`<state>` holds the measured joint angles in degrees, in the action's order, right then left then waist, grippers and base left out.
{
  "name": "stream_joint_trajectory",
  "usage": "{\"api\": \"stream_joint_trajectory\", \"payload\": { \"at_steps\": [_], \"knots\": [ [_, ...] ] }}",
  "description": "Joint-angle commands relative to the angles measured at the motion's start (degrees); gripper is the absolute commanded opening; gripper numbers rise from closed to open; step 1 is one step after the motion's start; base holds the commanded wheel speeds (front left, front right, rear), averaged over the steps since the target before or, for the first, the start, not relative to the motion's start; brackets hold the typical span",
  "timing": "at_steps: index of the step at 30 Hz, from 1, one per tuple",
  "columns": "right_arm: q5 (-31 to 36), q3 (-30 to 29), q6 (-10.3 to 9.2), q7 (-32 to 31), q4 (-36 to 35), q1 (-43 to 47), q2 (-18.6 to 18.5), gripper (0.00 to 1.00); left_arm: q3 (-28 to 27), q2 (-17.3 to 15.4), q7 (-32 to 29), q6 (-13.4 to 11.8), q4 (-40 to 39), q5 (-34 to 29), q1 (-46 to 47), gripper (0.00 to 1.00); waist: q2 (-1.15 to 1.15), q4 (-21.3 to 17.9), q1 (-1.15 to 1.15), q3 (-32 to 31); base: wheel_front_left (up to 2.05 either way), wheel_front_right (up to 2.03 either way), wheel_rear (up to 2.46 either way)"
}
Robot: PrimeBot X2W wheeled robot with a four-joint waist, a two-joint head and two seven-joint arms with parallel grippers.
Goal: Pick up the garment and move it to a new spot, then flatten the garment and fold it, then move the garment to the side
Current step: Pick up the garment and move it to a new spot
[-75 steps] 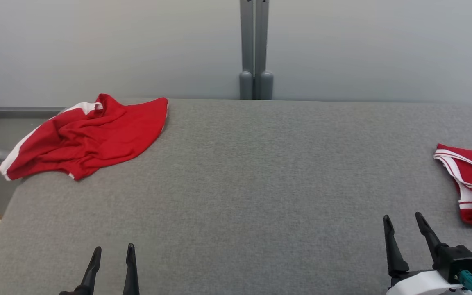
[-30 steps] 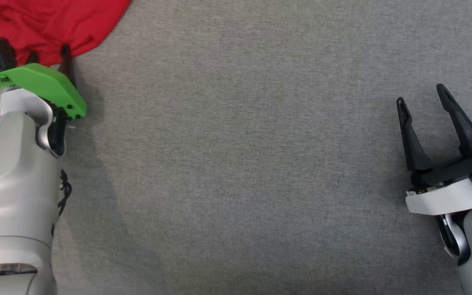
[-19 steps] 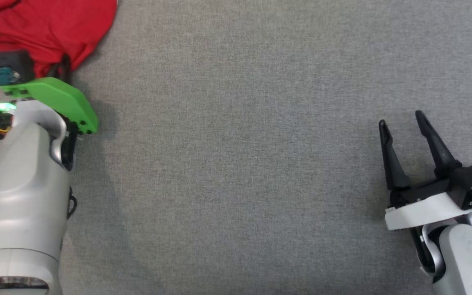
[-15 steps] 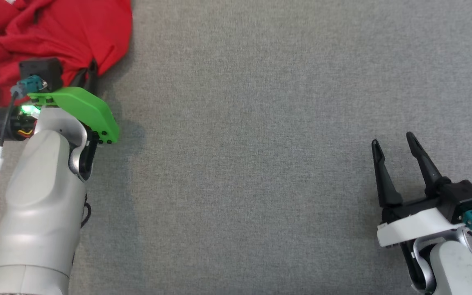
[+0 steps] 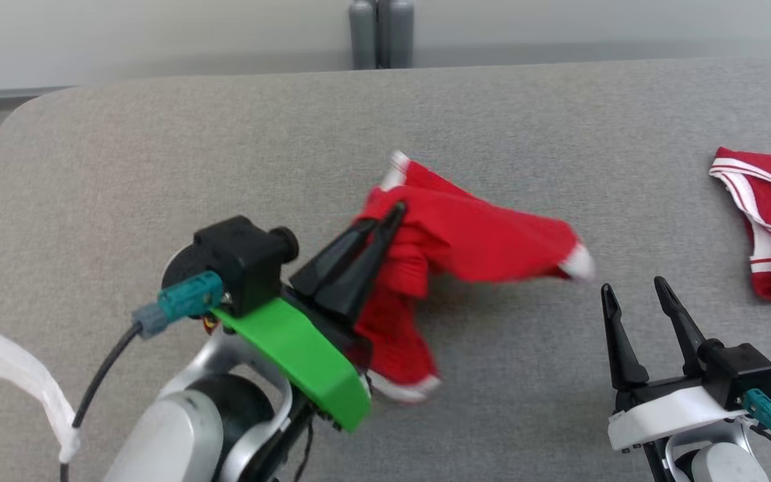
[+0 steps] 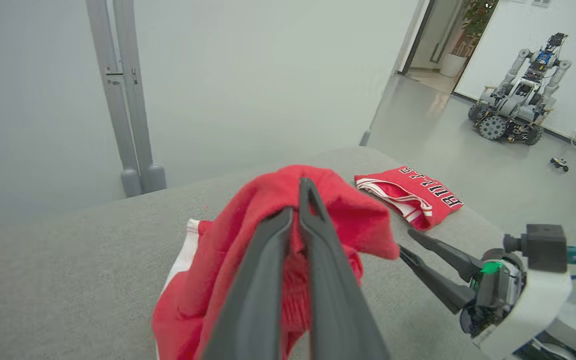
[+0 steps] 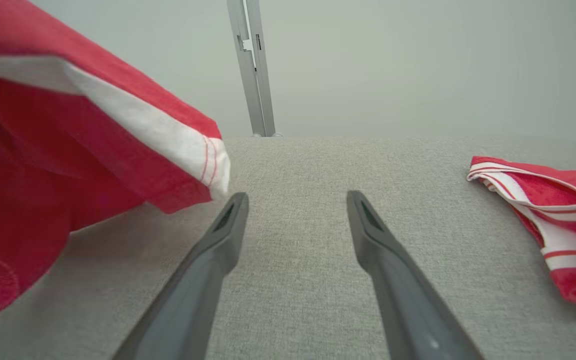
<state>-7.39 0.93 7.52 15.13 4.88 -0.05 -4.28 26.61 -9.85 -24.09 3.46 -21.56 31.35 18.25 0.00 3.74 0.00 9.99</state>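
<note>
The garment (image 5: 472,234) is red with white trim; it hangs bunched above the middle of the grey table (image 5: 158,167). My left gripper (image 5: 395,211) is shut on its upper fold, and cloth drapes down on both sides of the fingers. In the left wrist view the garment (image 6: 348,210) wraps over the closed left gripper (image 6: 296,200). My right gripper (image 5: 633,288) stands open at the lower right, nothing between its fingers. In the right wrist view a white-edged corner of the garment (image 7: 43,150) floats just left of the open right gripper (image 7: 298,197).
A second red garment (image 5: 770,221), folded, with white stripes, lies at the table's right edge, also seen as the folded garment (image 7: 558,225). A grey post (image 5: 382,33) stands behind the table. Another robot (image 6: 520,95) is parked on the floor far off.
My left gripper has shut on the garment at the table's far left and carried it up and over to the middle. The head camera has tilted back up. The right gripper stays open.
</note>
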Motion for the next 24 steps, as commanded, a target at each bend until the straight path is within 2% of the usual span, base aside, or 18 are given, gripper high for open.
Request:
{"api": "stream_joint_trajectory", "payload": {
  "at_steps": [1, 4, 8, 11, 14, 17, 20, 21, 22, 24],
  "knots": [
    [0.0, -0.1, -0.06, 0.0, 0.0, 0.7, 0.1, 1.0, 0.6, 0.2, -1.5, -0.9, -2.8, 0.2, -1.1, 0.0, 0.0, -4.6, 0.0, -2.8, 0.0, 0.0, 0.0],
    [-0.1, -0.3, -0.06, 0.0, -0.1, 0.6, 0.4, 1.0, 1.9, 0.3, -4.6, -2.5, -6.6, 0.0, -1.9, 0.0, 0.0, -6.6, 0.0, -2.5, 0.0, 0.0, 0.0],
    [-0.5, 0.0, -0.06, 0.0, -0.1, -0.1, 0.7, 1.0, 0.9, 0.7, -6.4, -4.8, -2.2, 1.4, -2.9, 0.0, 0.0, -9.2, 0.0, -1.0, 0.0, 0.0, 0.0],
    [-0.8, 0.5, -0.06, 0.0, 0.4, -0.7, 0.9, 1.0, -1.7, 0.8, -5.9, -6.2, 7.9, 2.5, -2.4, 0.0, 0.0, -11.0, 0.0, 0.5, 0.0, 0.0, 0.0],
    [-0.9, 1.1, -0.06, 0.0, 0.8, -1.3, 1.0, 1.0, -3.9, 1.4, -3.6, -6.6, 20.2, 2.9, -0.4, 0.0, 0.0, -12.3, 0.0, 1.6, 0.0, 0.0, 0.0],
    [-1.2, 1.6, -0.06, 0.0, 1.3, -1.6, 1.1, 1.0, -5.2, 1.6, 1.2, -6.4, 32.6, 1.6, 2.1, 0.0, 0.0, -13.5, 0.0, 2.3, 0.0, 0.0, 0.0],
    [-1.2, 1.4, -0.05, 0.0, 1.4, -1.6, 1.1, 1.0, -6.2, 1.7, 7.2, -6.6, 41.7, -0.3, 4.7, 0.0, 0.0, -13.8, 0.0, 2.4, 0.0, 0.0, 0.0],
    [-1.1, 1.3, -0.05, 0.0, 1.4, -1.6, 1.2, 1.0, -6.8, 2.3, 9.6, -6.7, 44.5, -0.5, 5.4, 0.05, 0.0, -13.8, 0.0, 2.4, 0.0, 0.0, 0.0],
    [-1.0, 1.1, -0.05, 0.0, 1.5, -1.6, 1.2, 1.0, -6.9, 2.4, 11.8, -6.6, 46.3, -1.0, 6.0, 0.31, 0.0, -13.7, 0.0, 2.3, 0.0, 0.0, 0.0],
    [-0.6, 0.6, -0.05, 0.0, 1.5, -1.2, 1.1, 1.0, -7.1, 2.7, 16.5, -6.1, 49.5, -1.9, 6.8, 1.0, 0.0, -13.2, 0.0, 1.7, 0.0, 0.0, 0.0]
  ]
}}
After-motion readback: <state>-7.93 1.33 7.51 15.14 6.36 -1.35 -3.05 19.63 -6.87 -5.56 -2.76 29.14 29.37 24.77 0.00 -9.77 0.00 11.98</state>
